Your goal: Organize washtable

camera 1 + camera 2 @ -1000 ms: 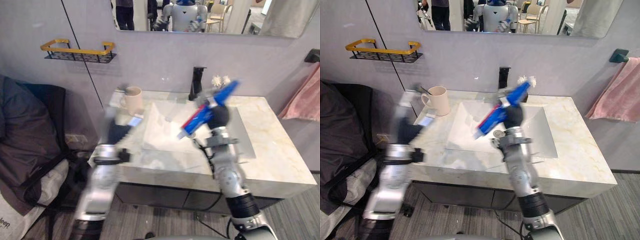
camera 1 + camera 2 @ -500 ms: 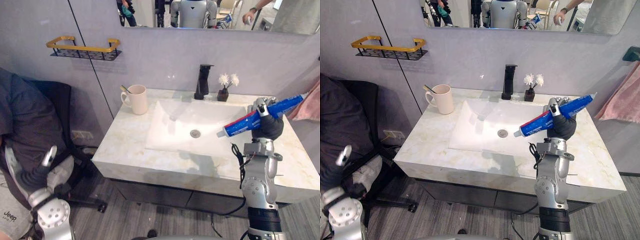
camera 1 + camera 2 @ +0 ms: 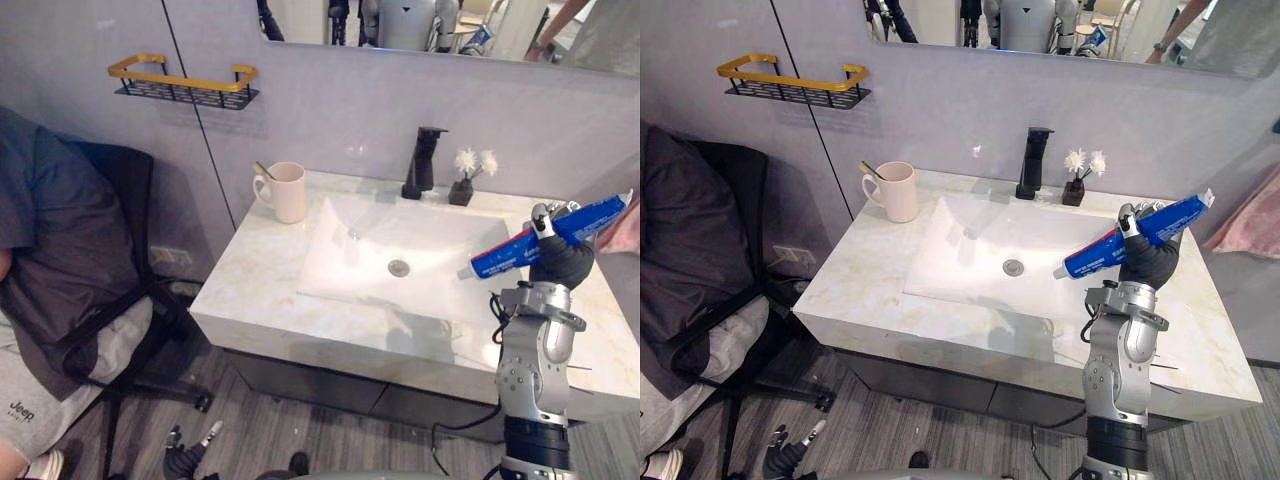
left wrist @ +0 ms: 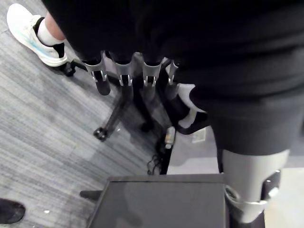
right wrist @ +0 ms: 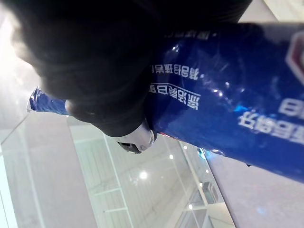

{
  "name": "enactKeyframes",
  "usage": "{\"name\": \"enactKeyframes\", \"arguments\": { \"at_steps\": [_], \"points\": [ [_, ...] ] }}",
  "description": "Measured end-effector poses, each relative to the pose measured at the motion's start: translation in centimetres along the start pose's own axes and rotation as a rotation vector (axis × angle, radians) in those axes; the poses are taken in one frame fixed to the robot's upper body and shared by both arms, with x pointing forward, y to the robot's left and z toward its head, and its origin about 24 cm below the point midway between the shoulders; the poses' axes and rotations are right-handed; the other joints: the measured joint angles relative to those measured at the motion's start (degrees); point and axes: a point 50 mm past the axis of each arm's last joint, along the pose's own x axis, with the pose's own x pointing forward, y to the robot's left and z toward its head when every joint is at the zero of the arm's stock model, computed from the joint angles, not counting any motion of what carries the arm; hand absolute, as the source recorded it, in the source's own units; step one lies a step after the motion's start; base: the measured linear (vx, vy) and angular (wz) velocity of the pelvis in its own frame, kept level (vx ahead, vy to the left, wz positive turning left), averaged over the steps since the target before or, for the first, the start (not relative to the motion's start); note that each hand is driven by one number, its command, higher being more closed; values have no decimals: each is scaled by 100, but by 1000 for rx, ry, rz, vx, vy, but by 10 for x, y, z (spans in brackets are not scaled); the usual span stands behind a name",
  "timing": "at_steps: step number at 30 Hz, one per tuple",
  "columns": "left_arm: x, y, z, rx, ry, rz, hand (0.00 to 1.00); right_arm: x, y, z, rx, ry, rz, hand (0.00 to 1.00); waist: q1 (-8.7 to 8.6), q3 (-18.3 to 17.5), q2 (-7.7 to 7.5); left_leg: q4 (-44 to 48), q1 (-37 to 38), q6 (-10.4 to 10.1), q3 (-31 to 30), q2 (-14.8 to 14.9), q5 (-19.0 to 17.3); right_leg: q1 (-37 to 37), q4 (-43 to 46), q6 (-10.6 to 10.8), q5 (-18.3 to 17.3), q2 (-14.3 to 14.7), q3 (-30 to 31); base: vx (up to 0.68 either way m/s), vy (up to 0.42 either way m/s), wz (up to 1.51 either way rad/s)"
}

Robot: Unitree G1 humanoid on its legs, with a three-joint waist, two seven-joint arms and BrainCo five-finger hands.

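Observation:
My right hand [image 3: 562, 262] is raised over the right side of the marble counter [image 3: 260, 290], shut on a blue toothpaste tube [image 3: 510, 255]. The tube tilts, its white cap end toward the basin [image 3: 400, 250] and its flat end up to the right. The right wrist view shows the tube [image 5: 237, 109] pressed against the dark hand cover. A cream cup [image 3: 290, 192] holding a toothbrush stands at the counter's back left. My left hand [image 3: 190, 455] hangs low near the floor, fingers [image 4: 128, 76] straight and holding nothing.
A black faucet [image 3: 425, 160] and a small vase of white flowers [image 3: 468, 178] stand behind the basin. A black and gold wall shelf [image 3: 185, 85] hangs at upper left. A person in a dark shirt sits on a chair at left. A person's white shoe [image 4: 28, 33] rests on the floor.
The left arm has dropped from beside the counter down to the floor. My right hand has carried the tube from over the basin to the counter's right side. The view has also shifted.

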Motion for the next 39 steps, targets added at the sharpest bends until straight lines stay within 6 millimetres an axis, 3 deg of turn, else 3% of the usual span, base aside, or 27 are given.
{"name": "enactKeyframes", "arguments": {
  "at_steps": [3,6,8,11,14,22,29,39],
  "points": [
    [-1,-5,-4,29,18,-29,0,18,10,11,-31,-62,28,100,115,8,-25,0,-85,-9,-78,-3,12,-47,-6,-1,3,4,-71,26,-25,14],
    [-1,-9,-3,60,10,-73,0,53,33,20,-51,-126,65,100,177,50,-40,1,-172,-15,-230,-11,61,-49,-15,-1,3,14,-233,17,-25,27],
    [0,-13,0,84,-9,-100,0,83,55,39,-99,-202,125,100,325,123,-39,2,-265,-30,-385,-12,99,-51,-55,-2,3,38,-389,-5,-31,32],
    [1,-14,2,95,-17,-109,0,111,81,66,-107,-290,168,100,536,207,-44,3,-452,-59,-556,-4,165,-129,-82,-7,4,80,-590,-12,-31,35],
    [3,-16,6,93,-32,-117,0,128,105,85,-89,-340,189,100,700,367,-54,5,-573,-84,-768,-6,225,-142,-89,-31,-14,113,-770,-1,-37,36],
    [8,-21,16,111,-64,-151,0,149,146,100,-172,-363,242,100,1045,705,-87,23,-859,-95,-1104,-32,350,-258,-96,-63,-50,151,-1138,-7,-14,24],
    [12,-24,26,139,-102,-172,0,159,153,95,-248,-323,215,100,1192,926,-109,38,-1040,-122,-1287,-32,403,-349,-106,-67,-53,194,-1346,-14,-6,14],
    [14,-26,32,141,-124,-163,0,165,152,98,-377,-350,132,100,1228,1167,-92,44,-1247,-181,-1421,6,444,-459,-193,-74,-57,275,-1485,-5,-6,6]
  ]
}}
